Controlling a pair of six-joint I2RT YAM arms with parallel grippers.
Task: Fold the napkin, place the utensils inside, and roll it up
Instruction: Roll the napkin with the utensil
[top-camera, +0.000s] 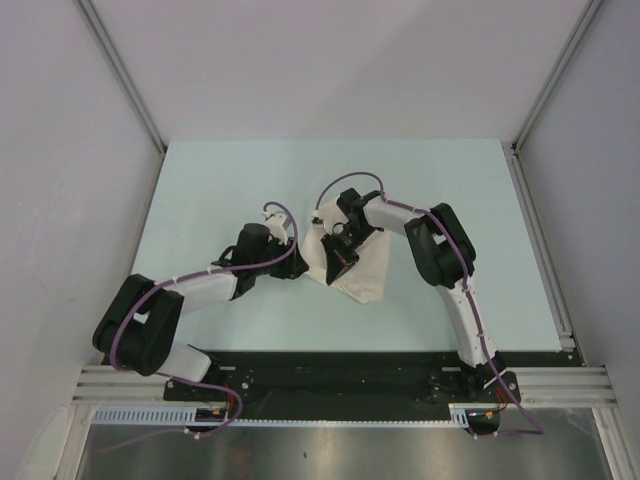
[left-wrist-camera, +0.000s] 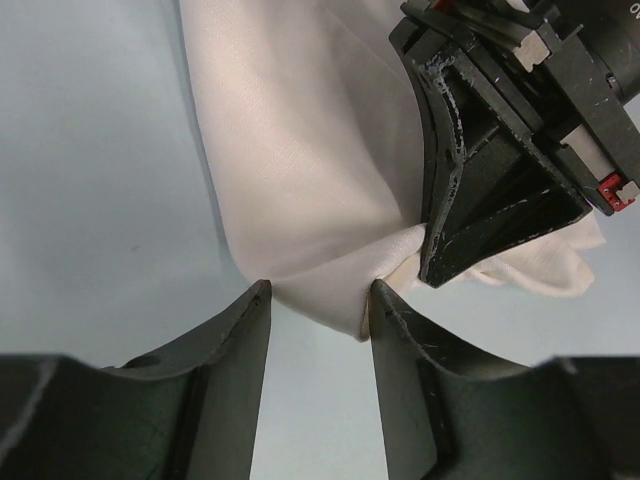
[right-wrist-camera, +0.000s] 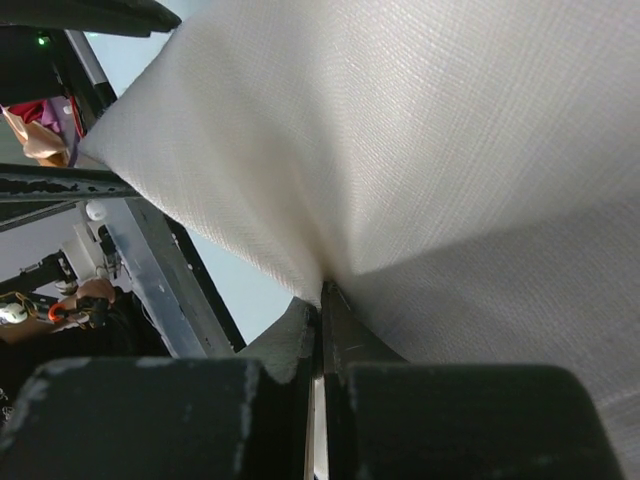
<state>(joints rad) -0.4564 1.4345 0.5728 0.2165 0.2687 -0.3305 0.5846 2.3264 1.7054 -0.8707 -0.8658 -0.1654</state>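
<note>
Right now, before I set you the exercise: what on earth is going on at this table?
Two robot arms are working a white cloth napkin on the pale table. The right hand is pinched shut on a fold of it. The left hand sits low at the napkin's edge, jaws apart, with a bunched corner between its fingertips, not clamped. The napkin looks rumpled, not yet neatly folded.

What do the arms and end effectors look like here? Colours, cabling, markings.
The white-and-black left arm and right arm each carry a looping purple cable. The black two-finger left end effector has wedge-shaped, scuffed fingers; the matching right end effector adds small red tabs on its body.
</note>
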